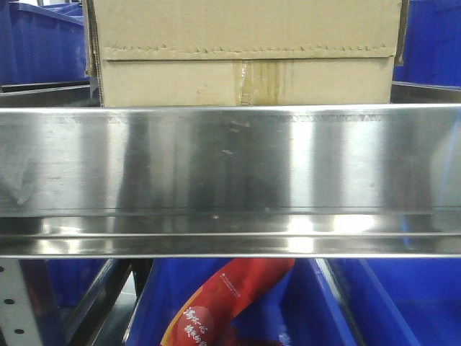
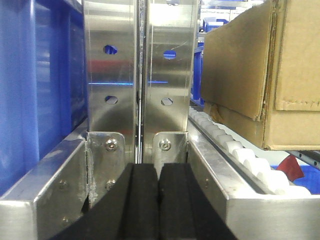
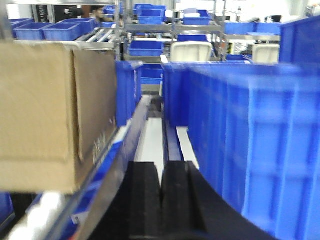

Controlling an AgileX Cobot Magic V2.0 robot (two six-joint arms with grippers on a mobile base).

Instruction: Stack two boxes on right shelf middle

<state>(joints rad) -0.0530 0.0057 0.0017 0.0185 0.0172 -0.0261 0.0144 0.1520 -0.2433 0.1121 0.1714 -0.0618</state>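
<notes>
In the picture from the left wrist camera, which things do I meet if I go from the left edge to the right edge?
Blue bin → two steel uprights with holes, the shut left gripper below them → white roller rail → cardboard box.

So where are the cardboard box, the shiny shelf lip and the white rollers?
cardboard box (image 1: 245, 29): front view, upper flap.
shelf lip (image 1: 230, 162): front view, mirror-like face.
white rollers (image 2: 250, 161): left wrist view, rail beside box.

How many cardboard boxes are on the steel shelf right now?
1. The box sits on the shelf behind its shiny front lip, centred in the front view. Its top is cropped, so a second box stacked above may be hidden.
</notes>
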